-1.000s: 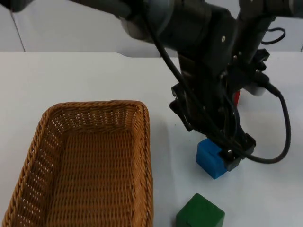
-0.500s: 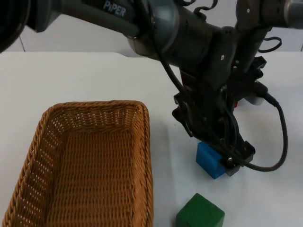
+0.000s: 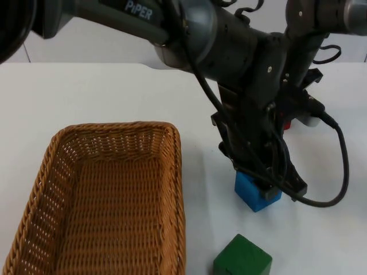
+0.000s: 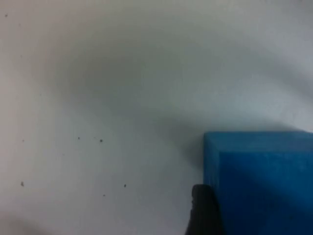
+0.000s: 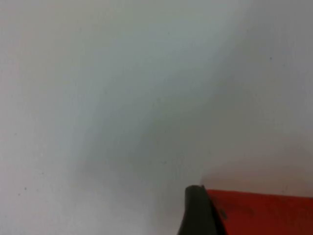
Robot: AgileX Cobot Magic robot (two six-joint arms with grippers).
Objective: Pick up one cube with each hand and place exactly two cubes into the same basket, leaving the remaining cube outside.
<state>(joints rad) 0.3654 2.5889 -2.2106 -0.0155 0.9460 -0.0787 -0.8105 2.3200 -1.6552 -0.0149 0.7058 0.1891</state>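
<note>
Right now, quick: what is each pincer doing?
Left pincer: down at the blue cube, fingertip against its side; grip cannot be told.
Right pincer: at the red cube; cannot be told.

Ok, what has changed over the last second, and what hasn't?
The left gripper has come lower over the blue cube, which has shifted slightly left on the table; a fingertip sits against its side. The right gripper has dropped a little at the red cube. The basket and green cube have not moved.
</note>
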